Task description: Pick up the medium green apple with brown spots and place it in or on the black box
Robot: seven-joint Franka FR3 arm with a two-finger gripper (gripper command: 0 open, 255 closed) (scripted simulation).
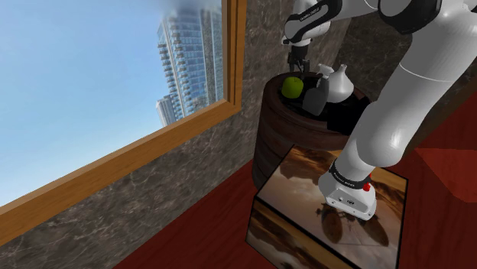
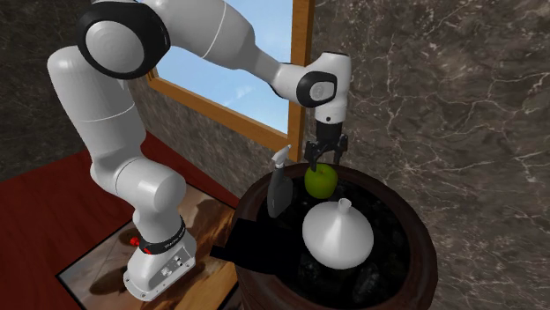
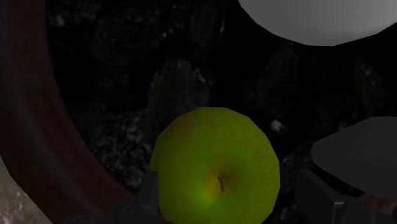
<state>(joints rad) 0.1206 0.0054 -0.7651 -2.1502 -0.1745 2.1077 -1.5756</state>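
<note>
**Status: grasp approach, apple not secured.**

- Target: green apple (image 3: 216, 168) w/ brown flecks sits on the dark top of the round brown table (image 2: 421, 238), near the rim on the window side. Stem end faces up. Body is approx. round, so there is no long axis to align to.
- Gripper (image 2: 326, 161) hangs vertically, directly over the apple. Fingers (image 3: 318, 200) are spread wide, one each side of the fruit. In the wrist view the apple lies btwn them but off-centre: one finger is at or just beside the skin, the other shows a clear gap. Nothing is clasped.
- Key relation: apple is straight below and btwn the fingers, biased to one side. Judgement: closing as-is will likely nudge the fruit sideways before both pads seat. A small lateral correction, or a slow close, is advisable.
- Neighbours: dark spray bottle (image 2: 278, 187) is just beside the apple. White flask-shaped vessel (image 2: 337, 233) is near, toward the table centre. Keep clearance on lift.
- Destination: black box (image 2: 254, 248) sits at the table edge on the stand side, beyond the bottle.
</note>
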